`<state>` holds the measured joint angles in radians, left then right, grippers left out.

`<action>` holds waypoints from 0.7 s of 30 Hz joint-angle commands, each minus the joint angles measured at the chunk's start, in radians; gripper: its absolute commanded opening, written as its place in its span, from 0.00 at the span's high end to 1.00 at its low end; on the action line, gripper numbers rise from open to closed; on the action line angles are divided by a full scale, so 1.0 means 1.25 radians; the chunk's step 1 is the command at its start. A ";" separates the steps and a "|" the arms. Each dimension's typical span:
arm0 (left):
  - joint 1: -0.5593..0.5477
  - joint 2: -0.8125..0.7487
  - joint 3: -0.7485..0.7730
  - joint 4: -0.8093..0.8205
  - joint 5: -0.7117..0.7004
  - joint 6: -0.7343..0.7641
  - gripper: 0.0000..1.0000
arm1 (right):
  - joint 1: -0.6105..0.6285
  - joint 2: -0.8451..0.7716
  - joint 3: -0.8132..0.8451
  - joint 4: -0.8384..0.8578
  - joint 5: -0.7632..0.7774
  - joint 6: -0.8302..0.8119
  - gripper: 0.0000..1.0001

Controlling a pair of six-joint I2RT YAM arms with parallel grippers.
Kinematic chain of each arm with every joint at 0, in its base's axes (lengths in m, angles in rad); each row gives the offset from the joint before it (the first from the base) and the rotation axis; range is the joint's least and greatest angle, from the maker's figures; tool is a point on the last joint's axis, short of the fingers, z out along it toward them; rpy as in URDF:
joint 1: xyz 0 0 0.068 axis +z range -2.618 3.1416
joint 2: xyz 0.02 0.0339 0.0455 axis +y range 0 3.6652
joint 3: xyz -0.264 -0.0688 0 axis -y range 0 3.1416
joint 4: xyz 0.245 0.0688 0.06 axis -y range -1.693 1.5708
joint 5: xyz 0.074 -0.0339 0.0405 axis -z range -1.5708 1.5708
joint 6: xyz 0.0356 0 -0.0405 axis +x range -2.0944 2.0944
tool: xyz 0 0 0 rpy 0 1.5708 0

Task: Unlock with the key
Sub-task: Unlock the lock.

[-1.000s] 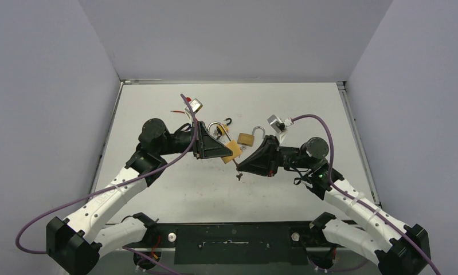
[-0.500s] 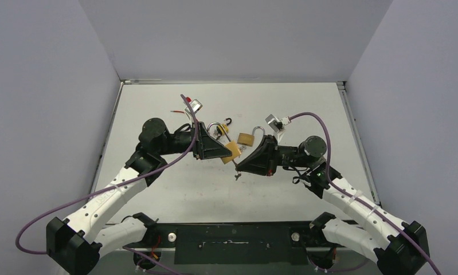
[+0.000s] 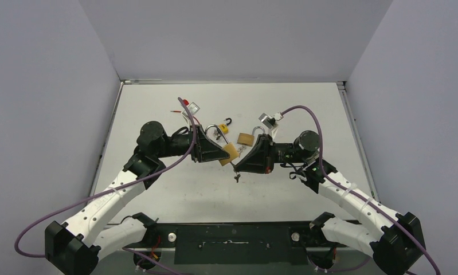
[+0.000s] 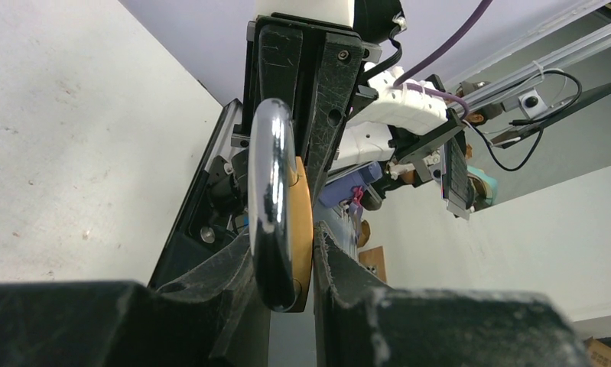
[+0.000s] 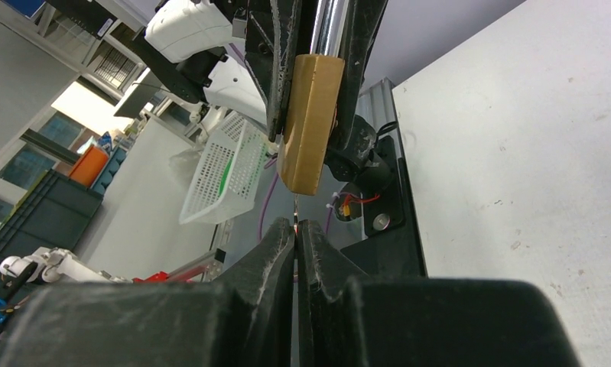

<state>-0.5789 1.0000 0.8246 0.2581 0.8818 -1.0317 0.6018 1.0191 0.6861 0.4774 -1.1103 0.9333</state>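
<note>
1. Nearest the arm bases, a small ring (image 3: 236, 177) of keys hangs free above the table (image 3: 175, 195). It dangles below the right gripper (image 3: 238, 164).
2. The right gripper's jaws are pinched nearly together on the key (image 5: 295, 208). In the right wrist view the key is edge-on, a thin sliver running from the fingertips up to the underside of the lock body.
3. Just beyond, the left gripper (image 3: 219, 153) has its jaws closed partway onto the brass padlock (image 3: 230, 153), clamping the body's flat faces. The padlock is held off the table, between the two grippers, with its keyway end turned toward the right gripper.
4. In the left wrist view the shackle (image 4: 271, 206) is edge-on. I cannot tell from it whether the shackle is seated or popped.
5. Farther back, on the table, lie a second brass padlock (image 3: 246, 138) and a third lock (image 3: 219, 129), both well apart from the jaws.
6. Status (judgement):
   - Done: lock picked up and presented, key gripped and lined up with the lock's underside.
   - Unclear: whether the tip is already in the keyway or only touching it, as the blade is too thin to tell.
   - Left: seat the key fully, turn it, and free the shackle.
</note>
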 commanded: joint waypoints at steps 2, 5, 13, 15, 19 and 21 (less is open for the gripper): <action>-0.015 -0.040 0.002 0.070 0.012 -0.019 1.00 | -0.013 -0.002 0.052 0.035 0.150 -0.029 1.00; -0.026 -0.043 -0.018 0.095 0.000 -0.035 1.00 | -0.013 0.001 0.064 0.014 0.193 -0.048 1.00; -0.048 -0.038 -0.035 0.117 -0.025 -0.050 1.00 | -0.014 0.018 0.087 0.003 0.307 -0.030 1.00; -0.049 -0.038 -0.036 0.117 -0.022 -0.048 1.00 | -0.016 0.021 0.091 -0.001 0.329 -0.011 1.00; -0.049 -0.045 -0.036 0.103 -0.031 -0.034 1.00 | -0.030 0.017 0.086 0.000 0.367 0.049 1.00; -0.051 -0.045 -0.039 0.112 -0.031 -0.038 1.00 | -0.031 0.020 0.084 0.027 0.357 0.056 1.00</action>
<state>-0.5800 0.9737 0.7765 0.3424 0.6865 -1.0504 0.5961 1.0199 0.7311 0.3843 -0.9268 0.9615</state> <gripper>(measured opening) 0.185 0.034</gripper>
